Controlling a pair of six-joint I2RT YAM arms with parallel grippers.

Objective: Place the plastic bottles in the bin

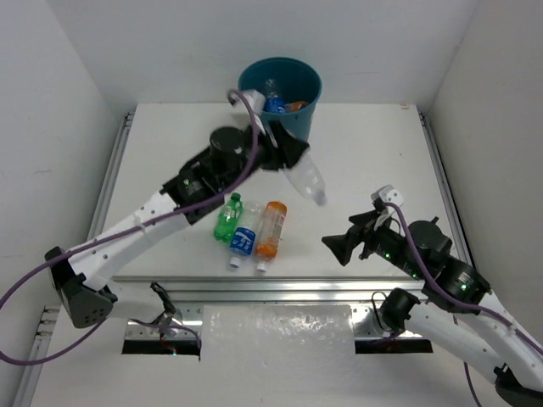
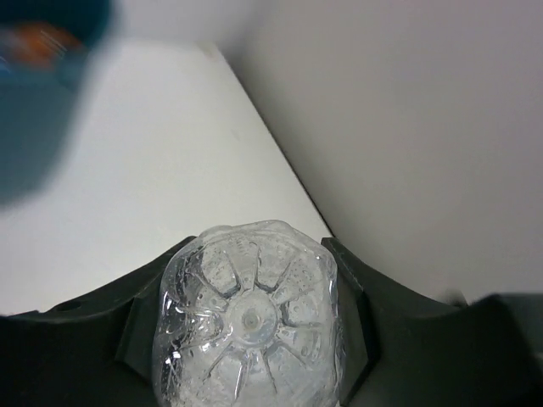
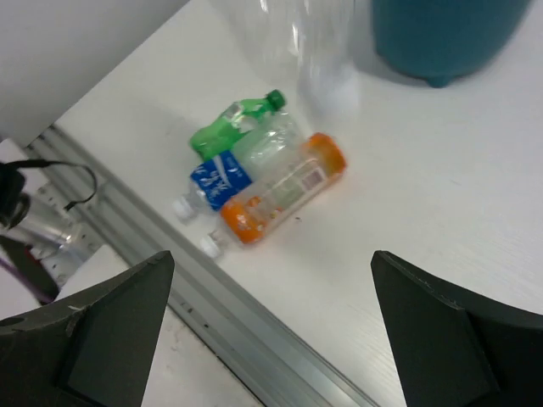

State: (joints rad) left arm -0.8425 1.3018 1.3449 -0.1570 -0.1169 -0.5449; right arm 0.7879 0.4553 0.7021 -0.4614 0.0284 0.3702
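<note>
My left gripper [image 1: 287, 151] is shut on a clear unlabelled bottle [image 1: 307, 180], held in the air just in front of the teal bin [image 1: 293, 117]; its ribbed base fills the left wrist view [image 2: 248, 318] between the jaws. The bin holds bottles with blue and orange labels [image 1: 280, 103]. On the table lie a green bottle [image 1: 227, 217], a blue-labelled bottle [image 1: 245, 239] and an orange-labelled bottle [image 1: 271, 229], side by side; they also show in the right wrist view [image 3: 263, 182]. My right gripper [image 1: 355, 239] is open and empty, right of them.
A metal rail [image 1: 254, 287] runs along the table's near edge. White walls enclose the table on the left, back and right. The bin [image 3: 445, 34] stands at the back centre.
</note>
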